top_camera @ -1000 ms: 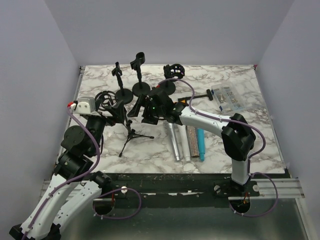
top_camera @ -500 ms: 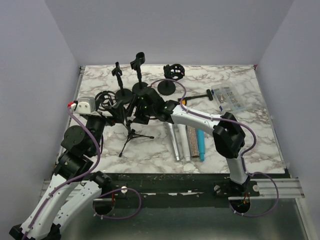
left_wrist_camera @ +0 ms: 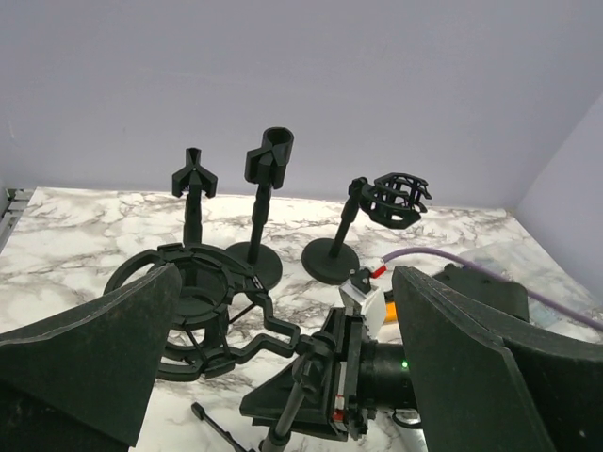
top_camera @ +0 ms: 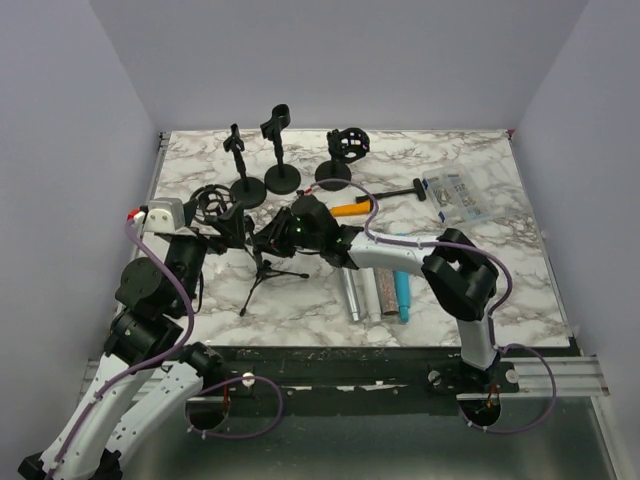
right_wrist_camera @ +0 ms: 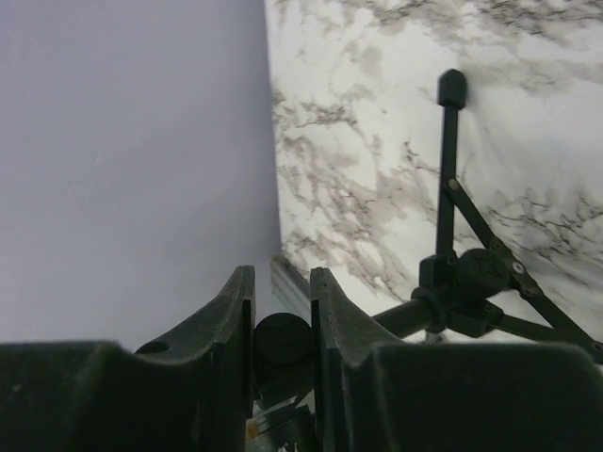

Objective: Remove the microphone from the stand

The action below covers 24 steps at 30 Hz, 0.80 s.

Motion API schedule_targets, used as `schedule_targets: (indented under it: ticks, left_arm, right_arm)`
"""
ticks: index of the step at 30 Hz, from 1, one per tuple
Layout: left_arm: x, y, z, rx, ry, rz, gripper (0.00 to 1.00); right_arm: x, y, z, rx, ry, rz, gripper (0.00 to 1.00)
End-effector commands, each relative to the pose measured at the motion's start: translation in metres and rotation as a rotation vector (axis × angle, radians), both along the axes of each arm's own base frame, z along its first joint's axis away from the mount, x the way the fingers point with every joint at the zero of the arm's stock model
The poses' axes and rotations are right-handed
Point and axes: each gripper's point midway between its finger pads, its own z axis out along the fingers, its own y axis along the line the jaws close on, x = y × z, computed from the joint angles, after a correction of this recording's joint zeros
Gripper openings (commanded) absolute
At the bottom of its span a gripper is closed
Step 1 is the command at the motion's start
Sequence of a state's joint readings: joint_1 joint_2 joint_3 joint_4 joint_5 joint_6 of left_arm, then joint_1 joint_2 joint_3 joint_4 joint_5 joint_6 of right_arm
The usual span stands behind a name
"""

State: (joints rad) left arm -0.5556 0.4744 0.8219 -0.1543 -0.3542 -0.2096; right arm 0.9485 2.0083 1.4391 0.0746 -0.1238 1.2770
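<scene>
A black tripod stand [top_camera: 266, 272] stands left of centre and carries a ring-shaped shock mount [top_camera: 212, 200] on a bent arm. The mount [left_wrist_camera: 184, 301] looks empty in the left wrist view. A silver, a brown and a blue microphone [top_camera: 349, 285] lie side by side on the table to the right of the tripod. My right gripper [top_camera: 276, 238] is shut on a round black knob [right_wrist_camera: 283, 344] at the top of the tripod pole. My left gripper [left_wrist_camera: 283, 377] hangs wide open just left of that joint; its fingers [left_wrist_camera: 89, 363] flank the mount and hold nothing.
Three round-based stands [top_camera: 282, 172] stand along the back of the marble table [top_camera: 491, 234], one with a cage mount [top_camera: 347, 145]. An orange cylinder [top_camera: 350, 210], a black rod and a clear packet [top_camera: 455, 195] lie at the right. The tripod's legs [right_wrist_camera: 450, 169] spread over the table.
My right arm swung left and down to the tripod's top, and its jaws closed on the knob. My left gripper stayed open and shifted only slightly.
</scene>
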Motion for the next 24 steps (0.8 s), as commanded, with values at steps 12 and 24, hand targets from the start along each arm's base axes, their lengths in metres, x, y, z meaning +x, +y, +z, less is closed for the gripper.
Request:
schedule_targets:
  ticks: [12,24]
  left_arm:
    - [0.006,-0.005,-0.003,0.002,0.015,-0.005,0.98]
    - [0.005,-0.008,-0.001,0.002,0.007,-0.025,0.98]
  right_arm:
    - [0.0,0.006,-0.058,0.326,-0.11,0.173,0.01]
    - [0.02,-0.024,-0.023,-0.033,-0.094,0.088,0.84]
